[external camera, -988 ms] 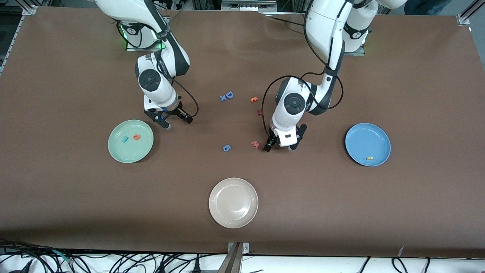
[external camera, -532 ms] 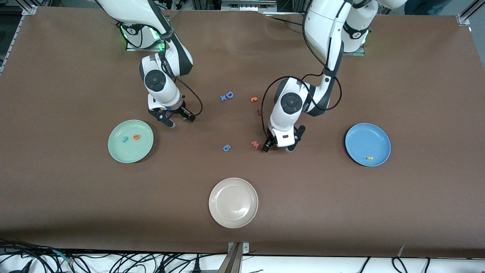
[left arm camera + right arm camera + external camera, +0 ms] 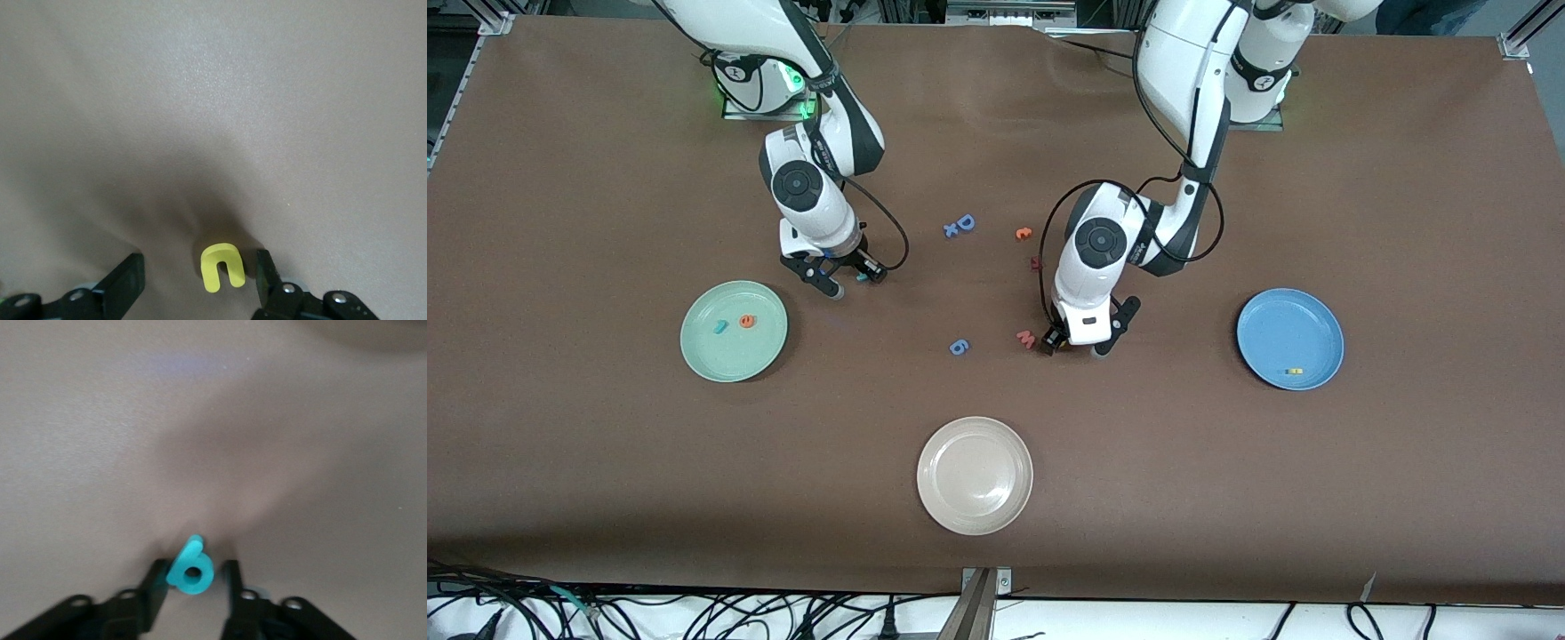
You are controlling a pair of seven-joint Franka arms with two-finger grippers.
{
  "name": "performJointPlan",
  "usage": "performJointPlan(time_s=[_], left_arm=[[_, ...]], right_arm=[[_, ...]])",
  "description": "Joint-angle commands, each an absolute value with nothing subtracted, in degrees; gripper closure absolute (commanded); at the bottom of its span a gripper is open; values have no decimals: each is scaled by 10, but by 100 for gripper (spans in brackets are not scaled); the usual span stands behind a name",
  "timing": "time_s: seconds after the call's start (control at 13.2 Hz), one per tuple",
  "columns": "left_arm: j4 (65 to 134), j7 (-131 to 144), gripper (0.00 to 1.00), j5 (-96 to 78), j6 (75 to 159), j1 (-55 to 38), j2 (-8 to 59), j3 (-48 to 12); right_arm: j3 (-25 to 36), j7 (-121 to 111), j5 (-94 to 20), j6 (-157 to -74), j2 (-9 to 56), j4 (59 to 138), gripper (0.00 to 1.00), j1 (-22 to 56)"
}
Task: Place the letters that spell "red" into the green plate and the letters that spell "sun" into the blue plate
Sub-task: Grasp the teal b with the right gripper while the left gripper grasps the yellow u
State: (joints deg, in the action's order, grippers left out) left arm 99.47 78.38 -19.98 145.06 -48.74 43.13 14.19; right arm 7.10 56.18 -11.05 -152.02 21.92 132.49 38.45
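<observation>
Both hands low now, teal "6" (image 3: pixel 191 571) between right hand (image 3: pixel 193 587) fingers.

Three cameras: one high overview, two wrist close-ups.

Front camera high, facing both arm bases, looking down on the whole brown surface (image 3: pixel 1227 498). Left wrist camera sits just above the left end effector (image 3: pixel 200 283), aimed down at the yellow "u" (image 3: pixel 221 267) between its fingers. Right wrist camera likewise, close over the right end effector (image 3: pixel 195 587) and the teal "6" (image 3: pixel 191 568). Both patches lie within the overview.
</observation>
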Motion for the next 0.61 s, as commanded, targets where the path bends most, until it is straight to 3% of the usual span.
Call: performJointPlan(time_s=[0.0, 0.53], left_arm=[[969, 798, 28, -181, 1443, -493, 455, 149], [948, 794, 45, -178, 1408, -486, 455, 150]], right_arm=[[75, 566, -117, -1523, 223, 1327, 89, 390], [113, 517, -115, -1479, 193, 1305, 90, 388]])
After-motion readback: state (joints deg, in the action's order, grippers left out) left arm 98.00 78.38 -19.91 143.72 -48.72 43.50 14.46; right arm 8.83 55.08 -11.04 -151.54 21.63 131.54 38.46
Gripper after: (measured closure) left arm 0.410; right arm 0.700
